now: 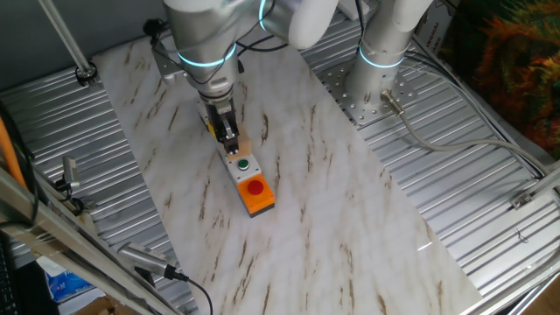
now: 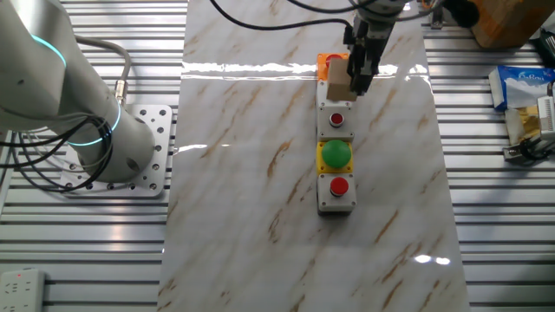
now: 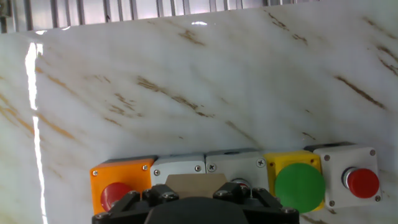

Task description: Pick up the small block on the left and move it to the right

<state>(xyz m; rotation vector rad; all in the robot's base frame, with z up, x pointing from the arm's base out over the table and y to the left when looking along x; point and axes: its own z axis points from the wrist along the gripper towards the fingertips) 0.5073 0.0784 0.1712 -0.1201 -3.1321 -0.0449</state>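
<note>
Carrying appears to be the step in hand: the gripper [image 2: 350, 83] has its jaws closed on the small block [image 2: 336, 82], which seems lifted clear of the worktop [image 2: 251, 173], over the row of button boxes [image 2: 336, 165] near the orange box [image 1: 256, 194]. Next, I judge, it must travel right and be lowered onto bare marble. No writing is readable.

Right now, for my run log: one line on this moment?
tool: shut on small block | block: lifted over button boxes | surface: marble table
</note>
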